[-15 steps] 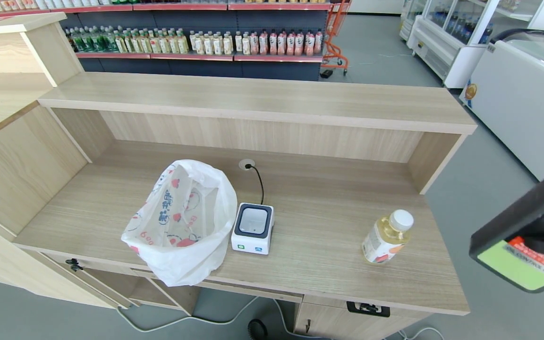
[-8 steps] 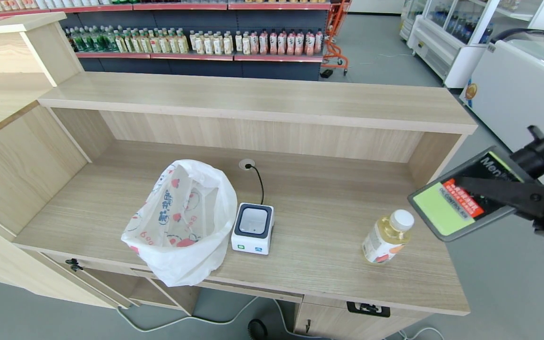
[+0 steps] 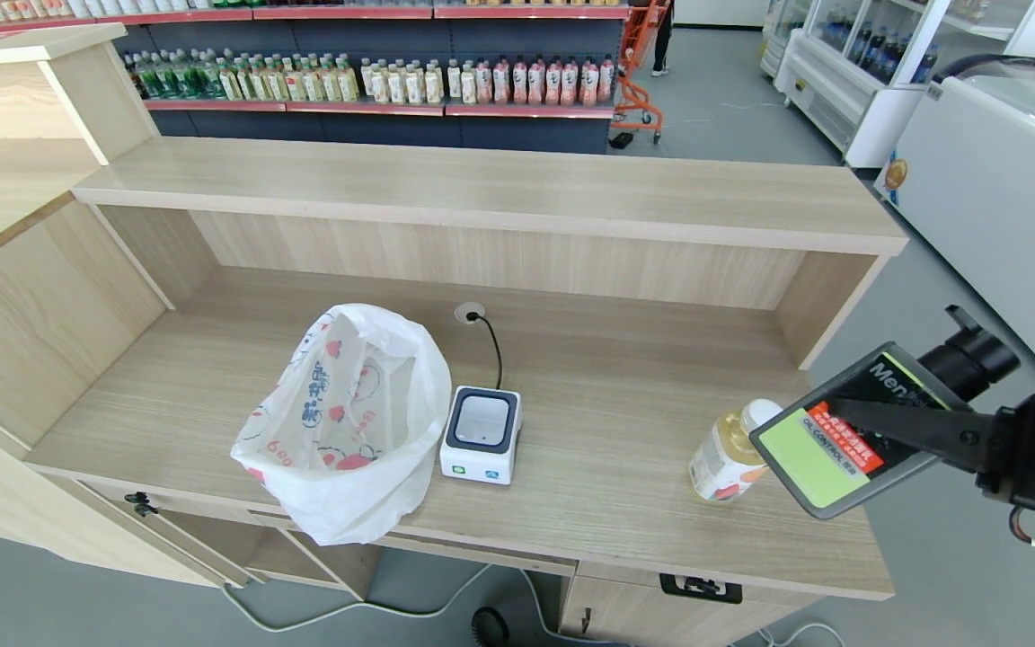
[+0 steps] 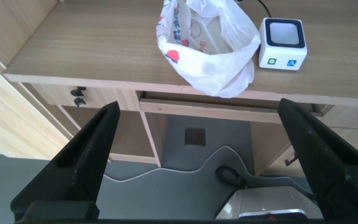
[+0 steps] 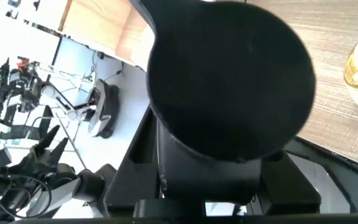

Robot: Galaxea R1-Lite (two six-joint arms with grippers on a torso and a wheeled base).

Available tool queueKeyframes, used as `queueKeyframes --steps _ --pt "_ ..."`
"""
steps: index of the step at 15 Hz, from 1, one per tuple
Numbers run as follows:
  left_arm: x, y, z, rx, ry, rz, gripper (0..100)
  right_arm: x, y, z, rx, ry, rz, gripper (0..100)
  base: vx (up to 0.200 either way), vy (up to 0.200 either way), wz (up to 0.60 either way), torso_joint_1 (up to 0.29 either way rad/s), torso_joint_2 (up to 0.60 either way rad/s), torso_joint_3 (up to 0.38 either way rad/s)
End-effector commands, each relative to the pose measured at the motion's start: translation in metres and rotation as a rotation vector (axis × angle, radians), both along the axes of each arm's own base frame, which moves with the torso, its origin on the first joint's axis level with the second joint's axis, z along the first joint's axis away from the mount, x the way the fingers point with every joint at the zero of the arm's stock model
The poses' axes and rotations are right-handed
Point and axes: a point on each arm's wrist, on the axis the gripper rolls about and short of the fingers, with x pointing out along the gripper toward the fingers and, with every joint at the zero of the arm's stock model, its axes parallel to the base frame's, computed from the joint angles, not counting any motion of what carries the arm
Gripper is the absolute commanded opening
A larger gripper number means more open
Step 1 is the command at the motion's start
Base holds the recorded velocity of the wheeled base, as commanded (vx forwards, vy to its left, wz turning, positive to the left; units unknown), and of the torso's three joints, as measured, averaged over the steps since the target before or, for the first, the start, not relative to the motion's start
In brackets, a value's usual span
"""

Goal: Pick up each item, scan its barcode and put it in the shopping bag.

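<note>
A white shopping bag printed in red is stood open on the wooden counter. A small white scanner is set just beside it on the right (its window faces up). A black cable is run from behind the scanner to a port in the counter. Near the right end a bottle of yellow liquid is stood upright. A black tube with a green and red label is clamped in the right gripper and held tilted, so that the bottle's white cap is partly covered.
</note>
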Motion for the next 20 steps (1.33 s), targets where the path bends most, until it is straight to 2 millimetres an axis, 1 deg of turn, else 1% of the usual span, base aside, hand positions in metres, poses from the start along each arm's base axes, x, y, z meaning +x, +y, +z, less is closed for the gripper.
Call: queueKeyframes --steps 1,2,6,9,10,11,14,15,18,20 --pt "0.0 0.0 0.0 -0.002 0.001 0.0 100 0.0 0.0 0.001 0.001 -0.004 0.001 0 0.0 0.0 0.0 0.0 0.0 0.0" --pt "0.0 0.0 0.0 -0.004 0.001 0.0 100 -0.001 0.0 0.002 0.001 -0.007 0.003 0 0.0 0.0 0.0 0.0 0.0 0.0" --pt "0.0 0.0 0.0 -0.005 0.001 0.0 100 0.001 0.0 0.002 0.001 -0.008 0.0 0 0.0 0.2 0.0 0.0 0.0 0.005" --pt "0.0 0.0 0.0 -0.002 0.001 0.0 100 0.01 0.002 0.0 -0.004 0.001 -0.009 0 0.0 0.2 0.0 0.007 0.0 0.004" --pt "0.0 0.0 0.0 -0.002 0.001 0.0 100 0.018 0.004 -0.003 -0.011 0.001 -0.044 0 0.0 0.2 0.0 0.007 0.0 0.002" --pt "0.0 0.0 0.0 -0.002 0.001 0.0 100 0.031 0.006 -0.004 -0.02 -0.01 -0.11 0 0.0 0.2 0.0 0.002 0.0 0.002" --pt "0.0 0.0 0.0 0.0 0.001 0.0 100 0.083 0.013 -0.015 -0.083 -0.011 -0.29 0 0.0 0.2 0.0 0.002 0.0 0.006" --pt "0.0 0.0 0.0 0.0 0.001 0.0 100 0.094 0.016 -0.016 -0.089 -0.008 -0.306 0 0.0 0.2 0.0 0.002 0.0 0.002" --pt "0.0 0.0 0.0 0.0 0.001 0.0 100 0.109 0.032 -0.025 -0.098 0.018 -0.269 0 0.0 0.2 0.0 0.004 0.0 0.005" --pt "0.0 0.0 0.0 -0.002 0.001 0.0 100 0.118 0.044 -0.037 -0.108 0.05 -0.232 0 0.0 0.0 0.0 0.0 0.0 0.0"
